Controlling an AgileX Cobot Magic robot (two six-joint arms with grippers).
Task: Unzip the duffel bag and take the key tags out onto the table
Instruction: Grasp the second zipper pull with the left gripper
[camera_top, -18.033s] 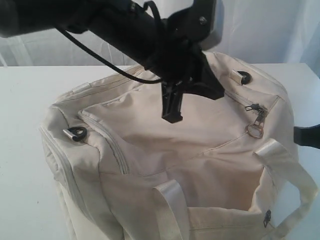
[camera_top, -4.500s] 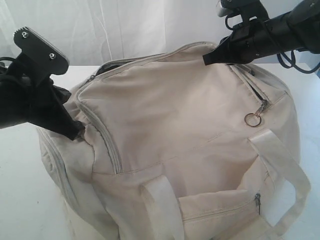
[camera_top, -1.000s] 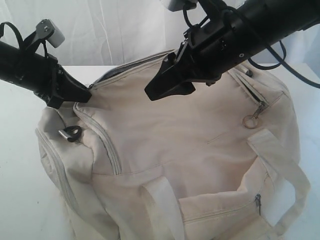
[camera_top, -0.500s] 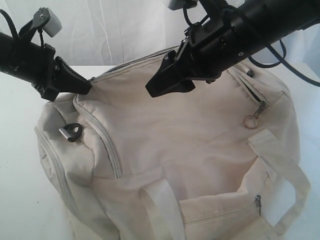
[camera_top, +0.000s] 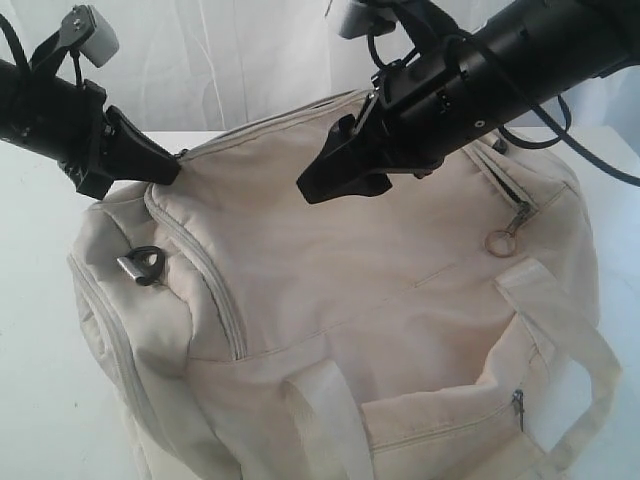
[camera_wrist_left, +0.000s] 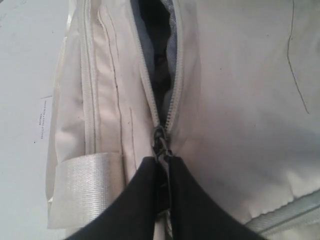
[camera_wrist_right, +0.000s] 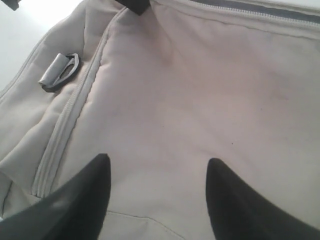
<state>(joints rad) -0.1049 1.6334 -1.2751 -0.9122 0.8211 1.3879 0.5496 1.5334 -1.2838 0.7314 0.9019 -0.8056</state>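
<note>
Left gripper (camera_wrist_left: 161, 161) has clamped one zipper pull (camera_wrist_left: 159, 140) (right gripper (camera_wrist_right: 157, 160) gapes) on one duffel bag (camera_top: 380, 290).

Only one thing here has writing on it. In the left wrist view, a small white label (camera_wrist_left: 44, 120) sits just beside the outer edge of the duffel bag (camera_wrist_left: 240, 100). It lies flat against the white counter (camera_wrist_left: 22, 55). I cannot tell if it is sewn to the bag. The label has a few short lines of tiny dark print that run sideways along it. The letters are too small and blurry, so no word or number on it can be read. No other words, brands, numbers or signs can be read in any of the views.
</note>
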